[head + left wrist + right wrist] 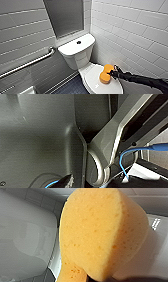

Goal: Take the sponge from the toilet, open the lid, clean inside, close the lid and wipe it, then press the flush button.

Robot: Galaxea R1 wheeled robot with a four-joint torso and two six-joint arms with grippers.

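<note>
Head view is showing a white toilet (75, 53) in a tiled corner, lid (98, 86) down, dark flush btn (78, 42) sitting mid tank top. An orange sponge (106, 73) is lying at the lid's right side, near the tank end. The R arm is reaching in from the picture's right, and the R gripper (114, 74) is meeting the sponge at its narrow waist.

R wrist view is showing the sponge very close: open-pored foam, one broad lobe tilting up and facing the camera, pale surfaces behind it.

Handling, as a judgement: the sponge is looking light, soft and squashy, not fragile, w/ a rough skin that is likely giving good grip. It is probably folding or flopping if pinched at a lobe tip, so the waist is the best spot to take hold, w/ a firm squeeze. The glossy lid under it is looking slick, so the sponge may be sliding there under a sideways push.

End effector: the R gripper appears to be pinching the sponge across the waist, jaws drawn in against the foam, though the fingers themselves are hard to make out. Whether the sponge is touching the lid or hanging just above it, I cannot tell.
</note>
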